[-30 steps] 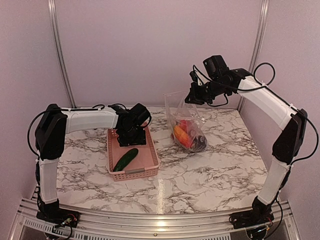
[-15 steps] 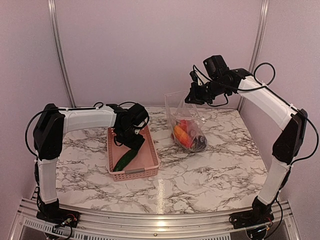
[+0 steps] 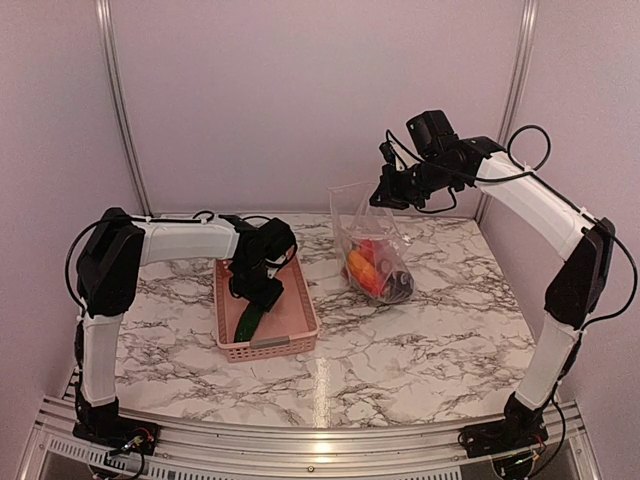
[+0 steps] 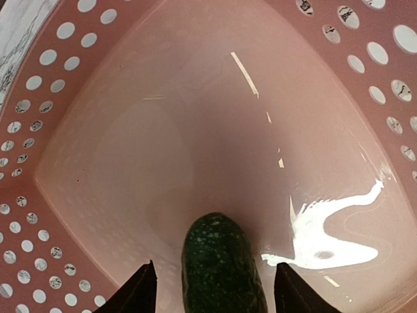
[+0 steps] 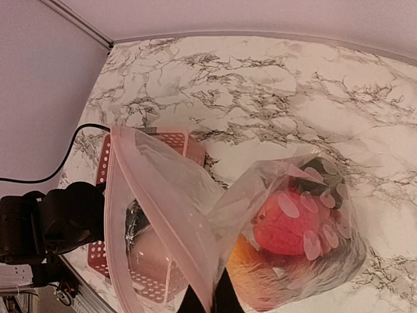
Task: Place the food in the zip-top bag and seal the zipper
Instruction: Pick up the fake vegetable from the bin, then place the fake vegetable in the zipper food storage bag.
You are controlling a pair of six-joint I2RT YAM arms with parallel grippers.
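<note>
One dark green cucumber [image 4: 221, 267] lies in the pink basket [image 4: 52, 130]. My left gripper [image 4: 215, 279] is down in the basket, open, one finger on each side of the cucumber's end with a gap on both sides. From above, the cucumber [image 3: 250, 322] shows below the left gripper [image 3: 258, 290]. The zip-top bag [image 3: 375, 255] stands on the table with red and orange food [image 3: 365, 265] in its bottom. My right gripper [image 3: 385, 195] is shut on its upper edge and holds the mouth up. In the right wrist view the zipper [image 5: 153, 195] runs down to the right gripper [image 5: 210, 301].
The pink basket [image 3: 300, 300] sits left of centre on the marble table [image 3: 430, 350], with the bag to its right. Pale walls and metal frame posts [image 3: 118, 110] close the back and sides.
My left gripper has dropped lower into the basket and toward the cucumber, now straddling its end, with the jaws a little narrower. The right arm and bag have not moved.
</note>
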